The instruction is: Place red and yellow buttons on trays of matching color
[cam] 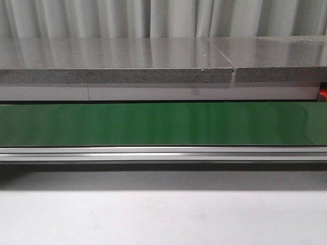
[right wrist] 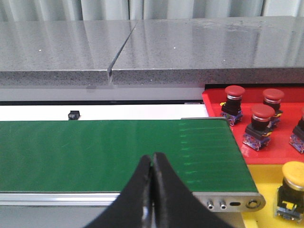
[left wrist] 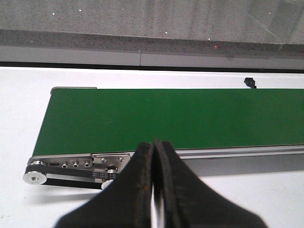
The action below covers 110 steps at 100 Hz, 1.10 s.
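Note:
In the right wrist view, several red buttons (right wrist: 259,124) stand on the red tray (right wrist: 213,99) beyond the belt's end, and a yellow button (right wrist: 291,186) stands on the yellow tray (right wrist: 262,174) beside it. My right gripper (right wrist: 152,156) is shut and empty over the green belt's (right wrist: 114,152) near edge, left of the trays. In the left wrist view my left gripper (left wrist: 154,142) is shut and empty, over the near rail at the belt's (left wrist: 171,118) other end. The front view shows the belt (cam: 163,124) bare, with neither gripper in it.
A grey stone ledge (cam: 117,61) runs behind the conveyor. A sliver of the red tray (cam: 323,94) shows at the right edge. The belt's roller and drive pulley (left wrist: 35,176) sit at its left end. A small black part (right wrist: 73,115) lies on the white table behind the belt.

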Tool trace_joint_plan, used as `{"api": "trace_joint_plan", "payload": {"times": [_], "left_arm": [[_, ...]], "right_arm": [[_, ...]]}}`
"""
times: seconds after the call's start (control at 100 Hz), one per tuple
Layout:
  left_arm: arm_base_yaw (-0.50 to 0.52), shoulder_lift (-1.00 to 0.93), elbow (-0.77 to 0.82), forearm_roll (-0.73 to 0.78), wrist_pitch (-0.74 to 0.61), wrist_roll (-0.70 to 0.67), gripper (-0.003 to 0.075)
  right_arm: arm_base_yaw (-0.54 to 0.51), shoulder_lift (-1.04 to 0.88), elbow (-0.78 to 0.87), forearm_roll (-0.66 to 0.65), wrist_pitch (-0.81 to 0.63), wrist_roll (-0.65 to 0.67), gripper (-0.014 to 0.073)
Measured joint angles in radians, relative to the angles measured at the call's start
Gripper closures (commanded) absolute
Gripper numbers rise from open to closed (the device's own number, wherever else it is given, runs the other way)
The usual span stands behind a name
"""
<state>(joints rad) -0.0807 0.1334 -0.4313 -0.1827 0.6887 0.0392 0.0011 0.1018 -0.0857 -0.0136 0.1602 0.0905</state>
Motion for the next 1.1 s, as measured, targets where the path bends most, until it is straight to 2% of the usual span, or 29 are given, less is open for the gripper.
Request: {"api": "trace_joint_plan", "payload": {"times": [0.23, 0.49, 1.1], "left_arm": [[0.0, 0.0, 0.0, 0.0, 0.0, 0.0, 0.0739], [0.0, 0.0, 0.0, 0.0, 0.0, 0.0, 0.0739], [0.0, 0.0, 0.0, 0.0, 0.0, 0.0, 0.0739]], "right_arm": [[0.0, -0.047, 0.106, -0.012, -0.101, 0.01, 0.066], [0.0, -0.111, 0.112, -0.015, -0.111, 0.015, 0.066], [0.0, -0.113, 0.112, -0.015, -0.094, 0.018, 0.066]]}}
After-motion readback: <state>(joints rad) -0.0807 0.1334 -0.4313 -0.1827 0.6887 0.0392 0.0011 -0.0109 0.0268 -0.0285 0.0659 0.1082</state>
